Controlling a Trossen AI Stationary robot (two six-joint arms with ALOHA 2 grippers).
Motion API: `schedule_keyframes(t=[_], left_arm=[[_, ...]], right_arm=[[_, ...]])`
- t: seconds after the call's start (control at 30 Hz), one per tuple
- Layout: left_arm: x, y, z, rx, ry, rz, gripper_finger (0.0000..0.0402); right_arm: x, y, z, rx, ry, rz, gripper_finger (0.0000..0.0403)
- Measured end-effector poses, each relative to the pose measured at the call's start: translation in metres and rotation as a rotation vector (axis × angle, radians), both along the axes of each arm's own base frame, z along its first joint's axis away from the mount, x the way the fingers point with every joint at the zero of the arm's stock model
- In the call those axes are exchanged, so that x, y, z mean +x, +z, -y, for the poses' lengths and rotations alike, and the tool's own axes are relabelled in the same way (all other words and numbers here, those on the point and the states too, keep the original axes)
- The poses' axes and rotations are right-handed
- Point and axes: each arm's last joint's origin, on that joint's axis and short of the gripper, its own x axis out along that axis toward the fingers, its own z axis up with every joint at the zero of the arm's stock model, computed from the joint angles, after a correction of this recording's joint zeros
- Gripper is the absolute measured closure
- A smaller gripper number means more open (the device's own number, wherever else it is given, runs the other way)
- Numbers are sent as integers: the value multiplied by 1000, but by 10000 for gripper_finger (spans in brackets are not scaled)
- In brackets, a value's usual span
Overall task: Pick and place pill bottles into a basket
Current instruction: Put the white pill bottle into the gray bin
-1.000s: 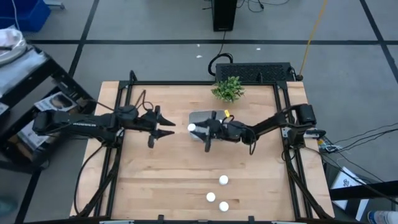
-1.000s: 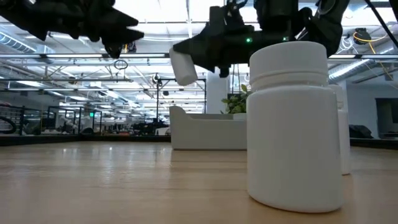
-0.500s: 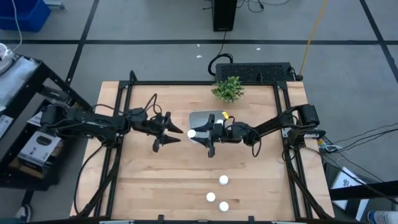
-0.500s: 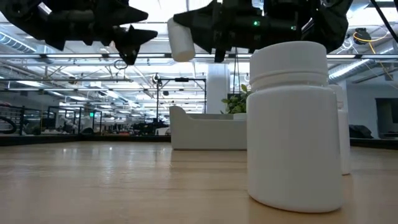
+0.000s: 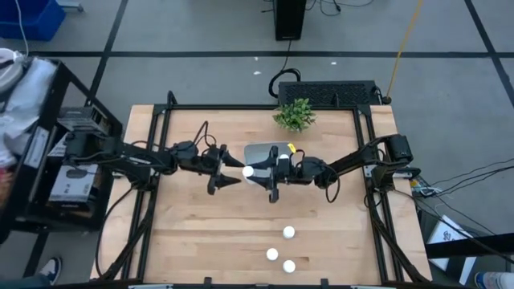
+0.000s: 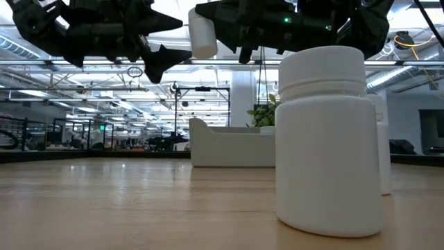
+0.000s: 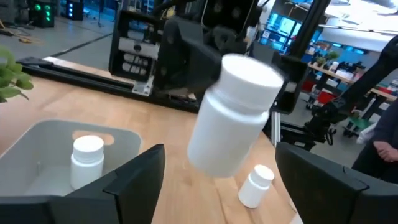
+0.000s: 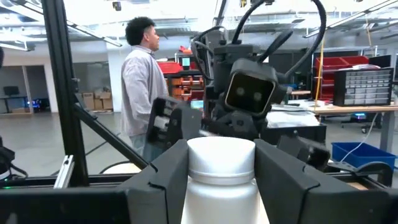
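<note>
The right pincer (image 5: 255, 171) is gripping a pill bottle (image 5: 248, 170) in the air at the basket's (image 5: 259, 151) left edge. The left pincer (image 5: 230, 168) is facing that bottle with its fingers spread wide, just beside it. One bottle (image 7: 87, 162) is standing inside the basket. Three bottles (image 5: 288, 233) (image 5: 272, 254) (image 5: 288, 266) are standing on the counter (image 5: 201, 233), well apart from the basket. A plant (image 5: 294, 114) is sitting behind the basket.

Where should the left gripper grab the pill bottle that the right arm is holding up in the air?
Probably on the bare cylinder body below the cap. The right gripper clamps the pill bottle from behind, its body tilted toward the open left gripper. Come straight on, fingers astride the body, clear of the right gripper.
</note>
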Motion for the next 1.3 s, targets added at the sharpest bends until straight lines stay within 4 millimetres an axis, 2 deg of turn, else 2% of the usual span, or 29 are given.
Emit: schedule_keyframes(t=[0.17,0.3,0.53,0.63,0.87,1.1,1.3], left_arm=[[7,-6,3,7,-5,28,93],[17,-3,5,36,3,69,99],[36,-1,4,67,-12,29,115],[37,-3,5,90,-15,15,139],[37,-2,5,111,-19,23,230],[37,-4,5,90,-32,-3,230],[36,-8,5,86,-36,-44,231]], right_arm=[[0,1,0,1,-2,7,256],[1,3,0,2,-2,18,252],[3,3,0,0,-3,5,253],[3,3,0,0,-4,-1,250],[3,2,0,6,-12,-4,252],[2,3,0,-7,-4,-47,219],[-10,24,1,4,7,-169,196]])
